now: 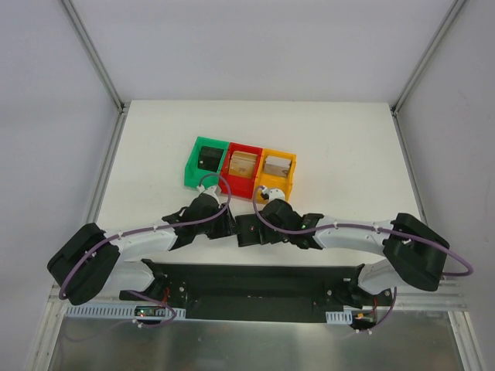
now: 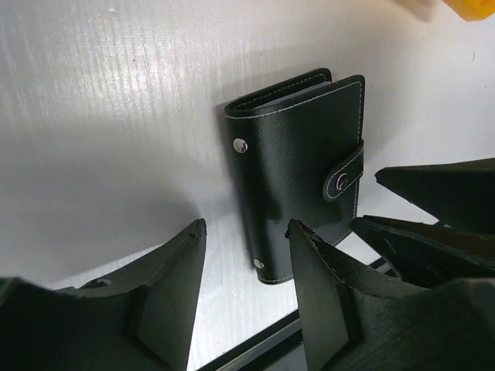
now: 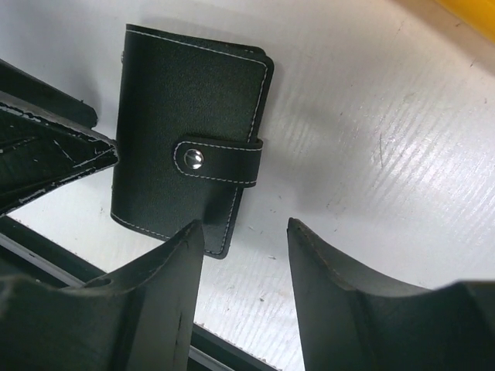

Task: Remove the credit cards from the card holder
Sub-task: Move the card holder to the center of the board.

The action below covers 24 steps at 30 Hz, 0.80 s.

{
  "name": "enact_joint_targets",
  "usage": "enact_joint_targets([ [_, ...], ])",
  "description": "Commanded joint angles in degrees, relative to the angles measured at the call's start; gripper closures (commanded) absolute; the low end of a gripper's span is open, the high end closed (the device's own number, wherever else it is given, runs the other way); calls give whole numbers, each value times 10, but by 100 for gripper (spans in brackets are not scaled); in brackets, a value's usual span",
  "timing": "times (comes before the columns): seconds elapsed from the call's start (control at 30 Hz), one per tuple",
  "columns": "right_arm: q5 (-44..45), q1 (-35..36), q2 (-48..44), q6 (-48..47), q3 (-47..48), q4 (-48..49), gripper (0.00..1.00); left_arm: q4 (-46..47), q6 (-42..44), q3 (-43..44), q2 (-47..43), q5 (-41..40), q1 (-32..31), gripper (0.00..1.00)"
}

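Note:
A black leather card holder point(image 1: 249, 229) lies flat on the white table near its front edge, closed by a strap with a snap button. It shows in the left wrist view point(image 2: 302, 174) and in the right wrist view point(image 3: 189, 135). No cards are visible. My left gripper point(image 2: 246, 228) is open and empty, just left of the holder's spine side. My right gripper point(image 3: 246, 228) is open and empty, just right of the holder's strap edge. The two grippers point(image 1: 224, 220) point(image 1: 272, 224) flank the holder closely.
Three bins stand behind the holder: green point(image 1: 203, 163), red point(image 1: 241, 167) and yellow point(image 1: 276, 171), each with something inside. A black rail point(image 1: 247, 290) runs along the table's front edge. A yellow bin corner shows in the left wrist view point(image 2: 472, 8).

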Motion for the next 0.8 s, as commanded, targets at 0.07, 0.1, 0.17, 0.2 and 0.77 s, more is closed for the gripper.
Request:
enact_joint_targets([
  [0.07, -37, -25, 12, 27, 5, 16, 48, 14, -8, 18, 21, 12, -3, 55],
  [0.1, -44, -29, 12, 32, -1, 17, 48, 15, -8, 17, 21, 12, -3, 55],
  [0.17, -65, -38, 11, 39, -15, 53, 49, 17, -8, 16, 22, 11, -3, 57],
  [0.2, -75, -43, 11, 42, -25, 70, 49, 17, -9, 14, 23, 11, -3, 58],
  [0.77, -153, -50, 40, 78, -73, 188, 60, 32, -13, 0, 56, 1, -3, 73],
])
